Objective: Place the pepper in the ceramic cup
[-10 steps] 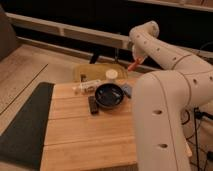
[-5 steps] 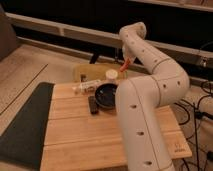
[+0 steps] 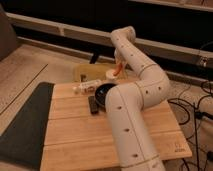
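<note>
The pincer point(image 3: 118, 68) is pinching the pepper point(image 3: 117, 70) just above the cup point(image 3: 111, 75). The cup stands on the surface point(image 3: 75, 130) beside a dark bowl point(image 3: 104, 91).

Gripper point(image 3: 118, 64) mostly hidden behind white arm point(image 3: 135, 75); fingers too small to make out. Pepper point(image 3: 116, 71) seen only as small orange streak below gripper, shape blurred, hanging at cup point(image 3: 110, 75); whether it touched cup unclear. Cup partly covered by pepper, most of its top showed. Dark bowl point(image 3: 104, 92) right half hidden by arm. Table point(image 3: 75, 130) right part covered by arm, front edge cut off by bottom edge. Whitish bottle point(image 3: 86, 87) blurred, details unreadable. Dark mat point(image 3: 22, 125) cut off at left edge.
</note>
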`<state>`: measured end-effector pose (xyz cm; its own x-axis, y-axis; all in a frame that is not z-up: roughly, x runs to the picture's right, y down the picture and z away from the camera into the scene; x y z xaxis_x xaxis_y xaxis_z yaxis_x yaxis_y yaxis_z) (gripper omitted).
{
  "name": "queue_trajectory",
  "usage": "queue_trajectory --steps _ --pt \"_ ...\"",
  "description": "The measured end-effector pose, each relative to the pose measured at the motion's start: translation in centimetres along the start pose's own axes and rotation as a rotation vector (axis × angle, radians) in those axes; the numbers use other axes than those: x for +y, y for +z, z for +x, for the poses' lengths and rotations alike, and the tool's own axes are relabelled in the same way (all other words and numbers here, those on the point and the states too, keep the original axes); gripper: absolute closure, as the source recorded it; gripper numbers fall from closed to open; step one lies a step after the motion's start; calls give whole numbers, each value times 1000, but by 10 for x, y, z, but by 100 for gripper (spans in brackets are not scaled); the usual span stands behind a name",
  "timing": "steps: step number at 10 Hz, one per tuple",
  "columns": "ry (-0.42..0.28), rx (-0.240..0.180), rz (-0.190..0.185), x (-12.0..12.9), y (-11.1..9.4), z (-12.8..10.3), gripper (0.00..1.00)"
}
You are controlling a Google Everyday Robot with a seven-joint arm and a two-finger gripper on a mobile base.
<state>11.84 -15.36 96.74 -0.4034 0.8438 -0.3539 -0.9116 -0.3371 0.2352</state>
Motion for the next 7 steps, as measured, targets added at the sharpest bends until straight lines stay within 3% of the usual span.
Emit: queue_trajectory --steps 2,7 --pt "-50 11 18 9 6 6 100" --pt "-157 -18 33 34 0 5 100"
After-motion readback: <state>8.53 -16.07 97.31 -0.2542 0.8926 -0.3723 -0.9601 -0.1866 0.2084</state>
